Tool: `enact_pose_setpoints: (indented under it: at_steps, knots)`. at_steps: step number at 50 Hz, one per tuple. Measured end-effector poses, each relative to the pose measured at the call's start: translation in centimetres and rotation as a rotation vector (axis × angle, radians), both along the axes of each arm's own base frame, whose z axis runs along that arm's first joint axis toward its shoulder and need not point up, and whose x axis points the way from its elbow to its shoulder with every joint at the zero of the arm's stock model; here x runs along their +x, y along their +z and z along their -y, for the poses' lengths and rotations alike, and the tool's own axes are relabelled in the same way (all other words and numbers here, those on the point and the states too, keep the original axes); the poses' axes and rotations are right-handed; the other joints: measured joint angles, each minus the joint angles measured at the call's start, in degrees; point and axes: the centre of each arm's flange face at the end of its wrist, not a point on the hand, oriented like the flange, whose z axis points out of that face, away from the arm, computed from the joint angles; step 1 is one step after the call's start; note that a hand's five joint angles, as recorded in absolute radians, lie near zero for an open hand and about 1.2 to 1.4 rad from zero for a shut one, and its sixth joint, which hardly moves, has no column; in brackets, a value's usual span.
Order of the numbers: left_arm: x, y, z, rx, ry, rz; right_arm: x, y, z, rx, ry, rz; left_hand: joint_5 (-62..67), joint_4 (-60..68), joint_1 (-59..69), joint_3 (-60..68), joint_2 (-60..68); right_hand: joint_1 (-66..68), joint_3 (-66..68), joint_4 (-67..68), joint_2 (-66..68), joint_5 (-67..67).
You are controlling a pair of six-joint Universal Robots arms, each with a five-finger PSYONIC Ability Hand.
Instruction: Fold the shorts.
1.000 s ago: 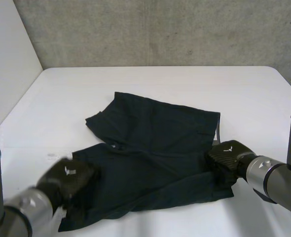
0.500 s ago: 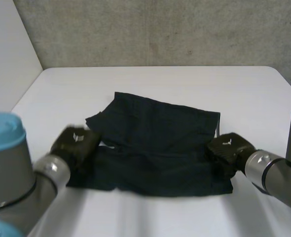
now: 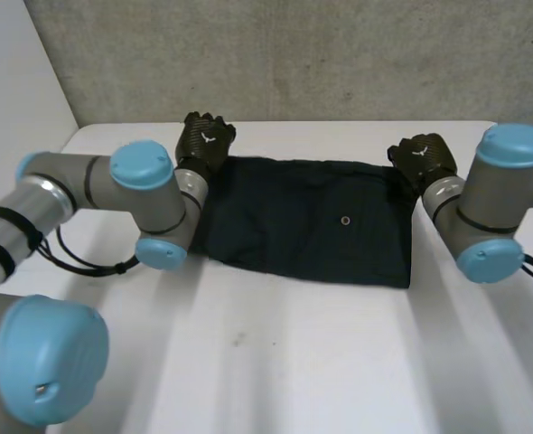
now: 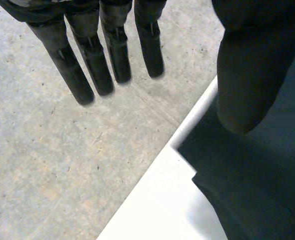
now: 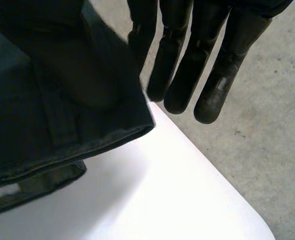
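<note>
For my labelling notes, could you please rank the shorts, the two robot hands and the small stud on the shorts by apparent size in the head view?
1. shorts, by far the largest.
2. left robot hand and right robot hand: these look about alike, so I won't rank them.
3. stud, the smallest.

You're looking at robotics lab or test cell, not lived-in room. Bare white table [image 3: 275, 362] serves as workbench. Raw concrete wall [image 3: 339, 54] stands behind it, with plain white panel [image 3: 14, 81] closing table's left side in head view. Wrist views show rough concrete surface [image 4: 52, 165] past table's edge. Left arm [image 3: 140, 194] and right arm [image 3: 492, 194], grey joints with light-blue caps, reach over table. Dark shorts [image 3: 312, 217] lie flat between them.
</note>
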Motion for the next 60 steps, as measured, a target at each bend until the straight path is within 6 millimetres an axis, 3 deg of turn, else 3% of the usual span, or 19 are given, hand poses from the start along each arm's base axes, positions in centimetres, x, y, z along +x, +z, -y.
enact_pose_setpoints:
  at_steps: [2,4,6,8,13,14,17,20,25,31,34,41,43,45,47,53,56,60]
  knots:
    - [-0.4,-1.1,0.4,-0.013,-0.008,-0.001,0.2,-1.5,0.9,-0.004,-0.007,-0.006,-13.7,-13.8,-14.7,-13.4,-13.6,-14.1,-16.1,-14.9,-16.6,-14.5]
    - [-0.6,-1.9,0.5,-0.017,-0.016,-0.001,0.3,-2.5,1.4,-0.007,-0.011,-0.006,-20.5,-21.1,-21.6,-21.0,-21.0,-33.4,-39.1,-39.0,-40.4,-38.2]
    - [-0.8,-2.4,0.5,-0.014,-0.022,0.000,0.4,-3.0,1.7,-0.010,-0.013,-0.003,-21.3,-22.0,-22.7,-22.0,-22.0,-37.0,-48.0,-48.0,-47.3,-45.5]
    - [-1.1,-2.7,0.2,-0.009,-0.028,0.000,0.3,-3.0,1.7,-0.014,-0.014,0.002,-21.7,-22.7,-23.1,-22.7,-22.9,-37.2,-49.6,-48.9,-48.0,-46.1]
    - [-1.4,-2.3,-0.9,0.019,-0.041,0.000,-0.2,-0.8,0.9,-0.024,-0.021,0.037,-21.7,-22.7,-23.1,-22.7,-23.0,-37.2,-49.8,-48.9,-48.0,-46.1]
    - [-1.2,-1.0,-1.5,0.034,-0.043,-0.003,-0.6,1.3,-0.2,-0.027,-0.023,0.070,-21.7,-22.7,-23.1,-22.7,-23.1,-37.2,-49.8,-48.9,-48.0,-46.1]
    - [-0.1,1.5,-3.0,0.072,-0.043,-0.013,-1.2,3.7,-2.5,-0.002,-0.013,0.113,-21.7,-22.7,-23.1,-22.7,-23.1,-37.2,-49.8,-48.9,-48.0,-46.1]
    - [1.2,3.3,-4.5,0.110,-0.038,-0.026,-1.7,4.5,-4.9,0.066,0.007,0.130,-21.7,-22.7,-23.1,-22.7,-23.1,-37.2,-49.8,-48.9,-48.0,-46.1]
    - [3.7,4.8,-8.0,0.201,-0.030,-0.051,-2.3,3.4,-8.5,0.244,0.036,0.116,-21.7,-22.7,-23.1,-22.7,-23.1,-37.2,-49.8,-48.9,-48.0,-46.1]
    - [5.8,4.1,-11.7,0.307,-0.020,-0.062,-2.6,1.0,-10.5,0.391,0.043,0.096,-21.7,-22.7,-23.1,-22.7,-23.1,-37.2,-49.8,-48.9,-48.0,-46.1]
    - [6.8,3.0,-13.6,0.354,-0.015,-0.062,-2.5,-0.7,-10.4,0.416,0.041,0.093,-21.7,-22.7,-23.1,-22.7,-23.1,-35.1,-45.6,-46.2,-45.2,-43.4]
    - [7.7,1.6,-15.5,0.353,-0.020,-0.073,-2.2,-3.3,-9.2,0.404,0.036,0.090,-21.7,-22.7,-23.1,-22.7,-23.1,-24.5,-33.6,-34.2,-33.4,-32.9]
    - [7.7,1.5,-15.8,0.335,-0.025,-0.081,-2.1,-4.0,-8.7,0.397,0.034,0.089,-21.7,-22.7,-23.1,-22.7,-23.1,-9.5,-10.1,-11.4,-9.2,-10.8]
    - [7.7,1.4,-15.8,0.321,-0.027,-0.086,-2.0,-4.4,-8.4,0.392,0.032,0.088,-21.7,-22.7,-23.1,-22.7,-23.1,-4.8,-0.5,0.1,-1.2,-0.5]
    - [7.7,1.5,-15.8,0.309,-0.029,-0.091,-2.1,-4.6,-8.2,0.390,0.028,0.087,-21.7,-22.7,-23.1,-22.7,-23.1,-3.1,1.7,3.2,0.7,1.4]
    - [7.7,1.8,-15.6,0.286,-0.029,-0.103,-2.6,-3.7,-7.7,0.369,0.010,0.088,-21.7,-22.7,-23.1,-22.7,-23.1,0.9,4.7,5.8,4.0,1.6]
    - [7.7,2.4,-15.3,0.271,-0.026,-0.113,-4.0,-1.4,-7.6,0.334,-0.015,0.070,-21.7,-22.7,-23.1,-22.7,-23.1,2.6,4.8,5.8,5.5,1.6]
    - [7.9,3.1,-15.1,0.257,-0.021,-0.123,-5.3,0.3,-7.6,0.309,-0.030,0.010,-21.7,-22.7,-23.1,-22.7,-23.1,3.8,4.8,5.8,6.4,3.8]
